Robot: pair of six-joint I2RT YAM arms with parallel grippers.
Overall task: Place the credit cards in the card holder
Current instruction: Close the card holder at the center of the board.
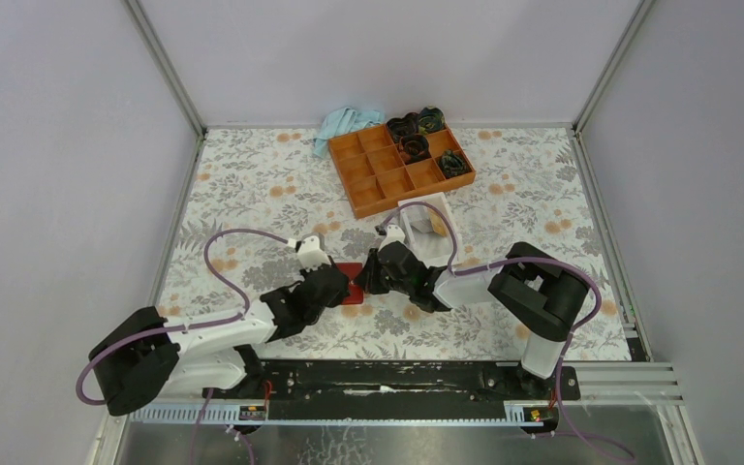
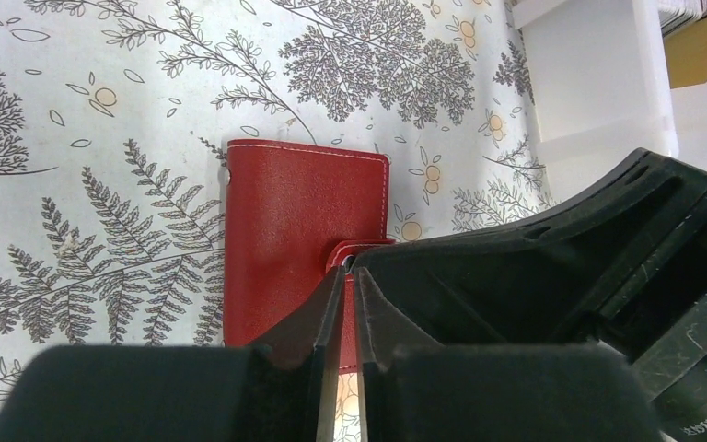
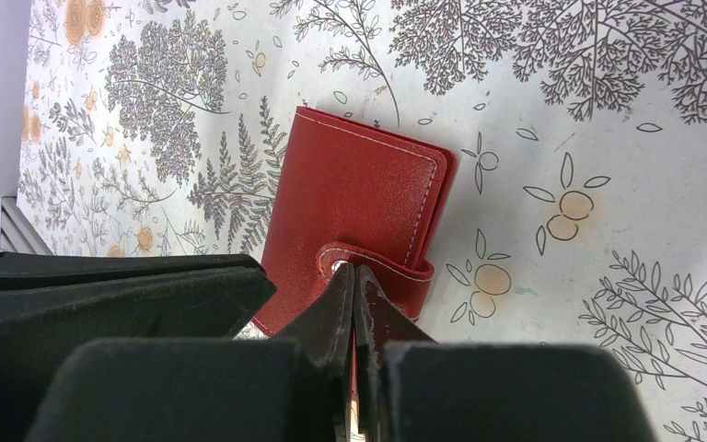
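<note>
Our right tool, shut, is at the snap tab of the dark-red leather card holder; our left tool, almost shut, is just beside. We move the left tool slowly.

The left arm, built of white links with black joint housings, reaches from its base forward and to the right, with the forearm held low. Its black two-finger left gripper points right. The fingers stand almost together, leaving only a narrow slit between them. The right arm, of the same build, folds at the elbow and reaches left. Its black right gripper points left, with its fingers pressed together. The two grippers face each other, tips nearly touching.
</note>
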